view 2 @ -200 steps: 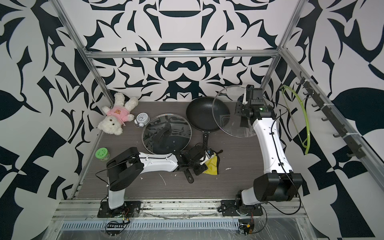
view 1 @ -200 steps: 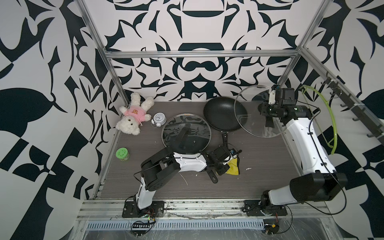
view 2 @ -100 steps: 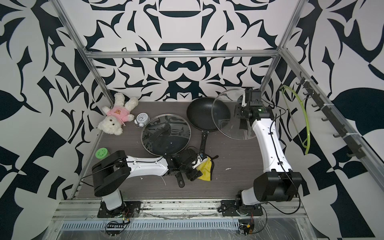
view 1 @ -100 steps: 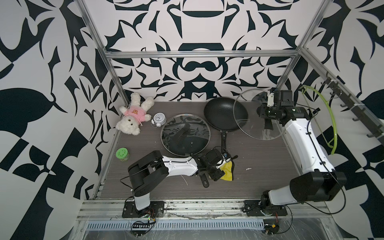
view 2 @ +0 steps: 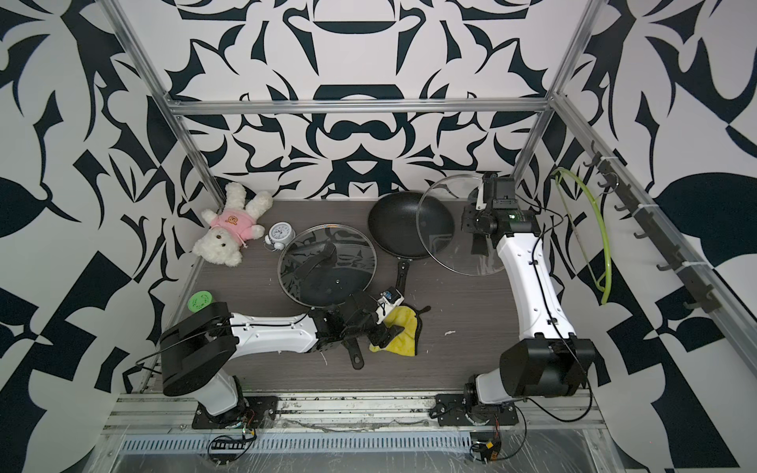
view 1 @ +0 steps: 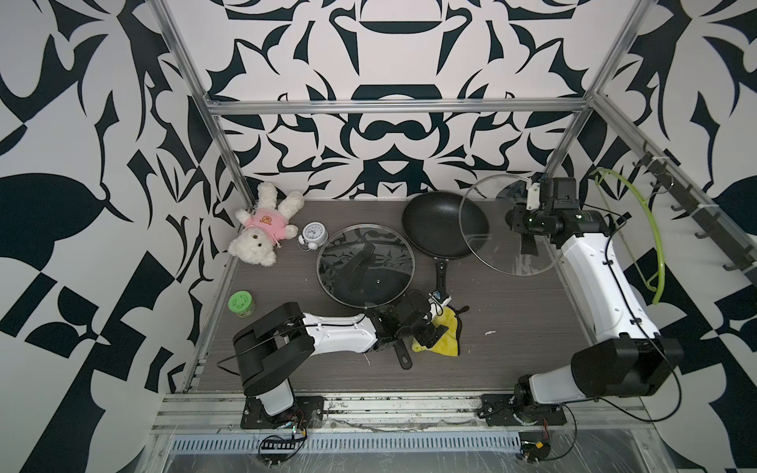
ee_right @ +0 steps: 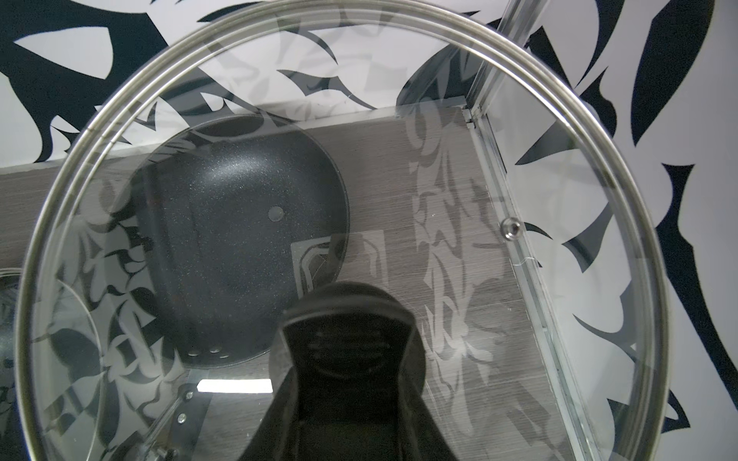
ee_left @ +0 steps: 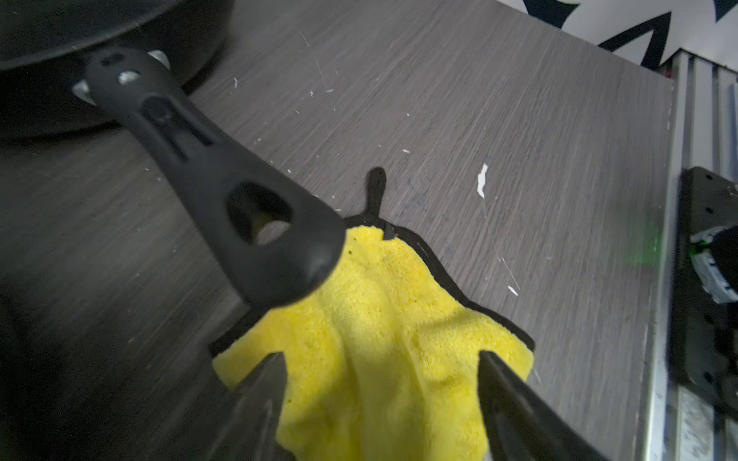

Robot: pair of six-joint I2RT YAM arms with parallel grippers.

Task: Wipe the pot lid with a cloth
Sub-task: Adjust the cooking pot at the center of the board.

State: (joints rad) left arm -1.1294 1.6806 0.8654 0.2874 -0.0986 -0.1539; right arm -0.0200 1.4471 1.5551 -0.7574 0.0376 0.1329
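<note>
My left claw (ee_left: 381, 355) stands well open, low over the counter (view 1: 512, 327), with one finger either side of the cloth (ee_left: 399, 287). The yellow pile lies between the fingers, but they no longer pinch it. It is rumpled on the wood with its dark trim and loop pointing away from me. In both top views the cloth sits near the front middle of the counter, at about 5 o'clock from the second lid (view 1: 364, 266), which lies flat and which I am not touching. The end of the pan handle (ee_left: 223, 191) reaches the cloth's edge; I cannot tell whether it rests on the cloth or is only close beside it.

My right claw (view 1: 522, 223) is closed on the black handle of the pot lid (view 1: 491, 254) and holds it clear of the counter. The lid is tilted, with its glass facing the middle of the workspace. It is at about 2 o'clock from the cloth and well apart from it, and it partly overlaps the frying pan (view 1: 444, 229) in the top views.

I judge the task to be at a late stage. The lid is up and presented, which is my right arm's share of the work. The cloth has already been gripped and moved, and is now let go. What remains is for my left claw to move away and leave the cloth on the counter.
</note>
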